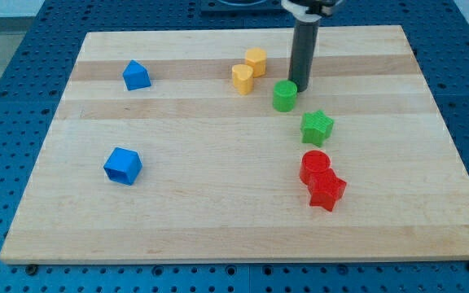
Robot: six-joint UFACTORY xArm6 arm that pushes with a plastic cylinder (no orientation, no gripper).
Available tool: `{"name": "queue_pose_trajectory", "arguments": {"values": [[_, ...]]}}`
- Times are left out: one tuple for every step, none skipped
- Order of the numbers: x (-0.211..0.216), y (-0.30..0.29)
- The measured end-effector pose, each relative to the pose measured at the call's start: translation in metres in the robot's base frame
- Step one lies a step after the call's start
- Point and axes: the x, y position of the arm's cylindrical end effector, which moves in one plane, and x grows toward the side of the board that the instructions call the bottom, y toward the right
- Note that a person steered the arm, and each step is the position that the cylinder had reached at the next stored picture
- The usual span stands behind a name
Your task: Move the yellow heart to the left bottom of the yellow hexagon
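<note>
The yellow heart [242, 79] lies near the view's top centre, touching the lower left of the yellow hexagon [256, 61]. My tip [300, 85] stands to the right of both yellow blocks, right behind the green cylinder [284, 96] and close to or touching it. The rod rises straight from the tip towards the view's top edge.
A green star [317, 126] lies below right of the green cylinder. A red cylinder [314, 166] and a red star [326, 190] sit together lower right. A blue block [136, 76] is upper left, a blue cube [123, 166] lower left, all on the wooden board [218, 220].
</note>
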Motion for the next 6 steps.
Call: {"name": "queue_pose_trajectory", "arguments": {"values": [[0.004, -0.021], [0.004, -0.049], [0.004, -0.074], [0.004, -0.085], [0.006, -0.088], [0.002, -0.088]]}}
